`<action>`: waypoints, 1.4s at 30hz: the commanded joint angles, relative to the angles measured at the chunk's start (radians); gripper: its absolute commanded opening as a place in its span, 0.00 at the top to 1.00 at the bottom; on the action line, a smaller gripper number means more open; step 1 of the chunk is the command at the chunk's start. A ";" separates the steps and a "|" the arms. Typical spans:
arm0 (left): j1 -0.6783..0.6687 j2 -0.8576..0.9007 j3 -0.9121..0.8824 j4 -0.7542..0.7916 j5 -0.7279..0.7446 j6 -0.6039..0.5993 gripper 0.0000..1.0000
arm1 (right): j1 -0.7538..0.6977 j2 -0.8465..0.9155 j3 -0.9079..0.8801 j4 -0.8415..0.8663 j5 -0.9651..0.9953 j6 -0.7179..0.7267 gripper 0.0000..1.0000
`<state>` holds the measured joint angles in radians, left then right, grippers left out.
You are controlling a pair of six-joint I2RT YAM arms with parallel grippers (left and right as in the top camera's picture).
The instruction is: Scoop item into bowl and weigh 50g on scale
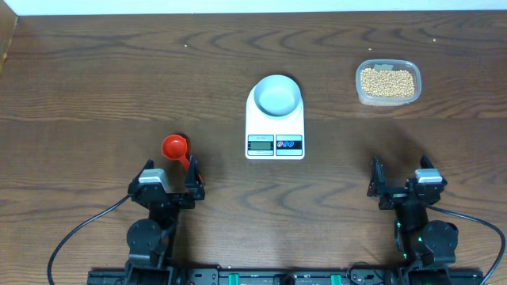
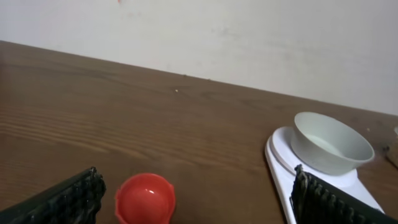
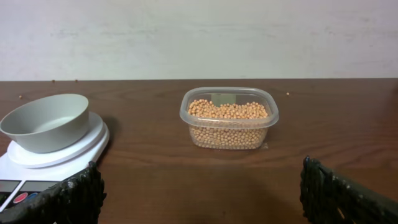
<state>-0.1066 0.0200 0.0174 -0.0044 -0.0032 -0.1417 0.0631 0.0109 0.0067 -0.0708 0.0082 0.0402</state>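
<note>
Beans (image 1: 387,81) fill the clear tub (image 1: 357,87) at the table's (image 1: 95,95) far right, well apart from the bowl (image 1: 276,95) on the scale (image 1: 275,127).
I see my left gripper (image 1: 169,177) and right gripper (image 1: 402,180) both spread wide, holding nothing; a red scoop (image 1: 176,147) lies just before the left.

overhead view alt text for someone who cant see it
A pale empty bowl sits on a white scale at centre, a tub of beans back right, a red scoop front left. The left hand and right hand are open below.
</note>
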 commanded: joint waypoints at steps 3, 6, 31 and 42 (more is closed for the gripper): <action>0.003 0.003 0.010 0.060 0.045 -0.099 0.02 | -0.003 -0.006 -0.001 -0.005 0.008 -0.012 0.01; 0.004 0.023 0.112 -0.078 0.039 -0.111 0.02 | -0.003 -0.006 -0.001 -0.005 0.008 -0.012 0.01; 0.003 0.871 1.105 -1.059 -0.099 -0.178 0.02 | -0.003 -0.006 -0.001 -0.005 0.008 -0.011 0.01; 0.003 0.937 1.105 -1.061 -0.099 -0.178 0.02 | -0.003 -0.006 -0.001 -0.005 0.008 -0.012 0.01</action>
<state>-0.1062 0.9463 1.1053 -1.0599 -0.0849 -0.3115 0.0631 0.0109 0.0067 -0.0708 0.0086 0.0402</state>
